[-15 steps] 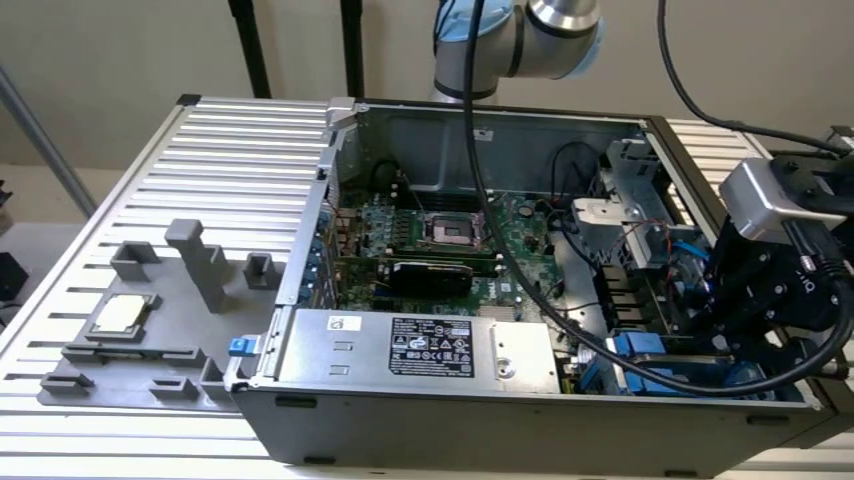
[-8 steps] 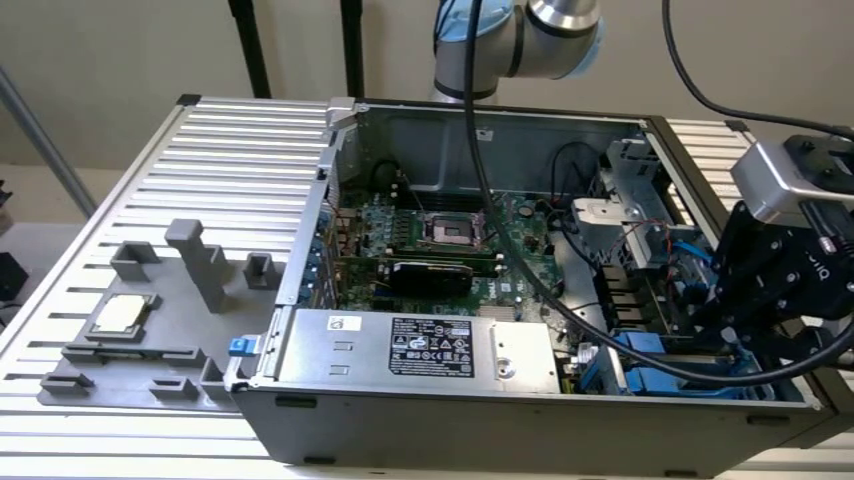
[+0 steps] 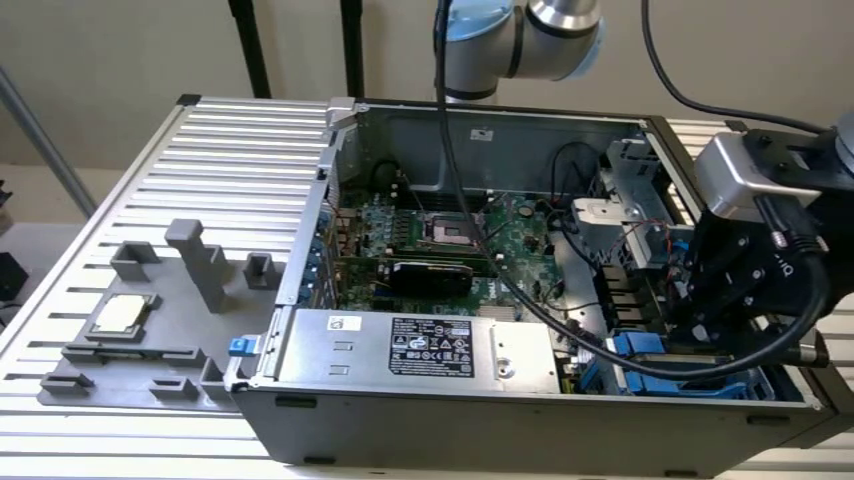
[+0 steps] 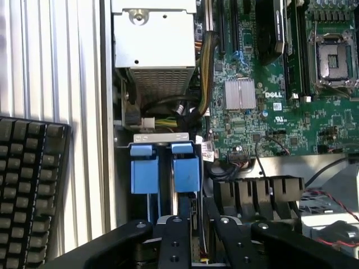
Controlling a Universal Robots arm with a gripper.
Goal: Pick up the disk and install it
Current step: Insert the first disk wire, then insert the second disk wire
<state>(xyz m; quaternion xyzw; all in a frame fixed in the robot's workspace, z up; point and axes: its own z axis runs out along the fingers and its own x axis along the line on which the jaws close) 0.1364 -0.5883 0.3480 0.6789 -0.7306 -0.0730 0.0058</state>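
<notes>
gripper (image 3: 707, 335) low in case's (image 3: 534, 120) right bay, walls close | fingers pinching disk (image 4: 193, 224), edge-on, blue carrier

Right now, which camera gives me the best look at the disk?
The wrist view: the disk stands edge-on in the drive bay between the gripper fingers, blue carrier tabs ahead. In the exterior view the gripper covers most of it, leaving blue carrier.

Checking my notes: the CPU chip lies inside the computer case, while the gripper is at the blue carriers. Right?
No: the exterior view shows the CPU chip on the grey fixture outside the computer case. The gripper is at the blue carriers.
</notes>
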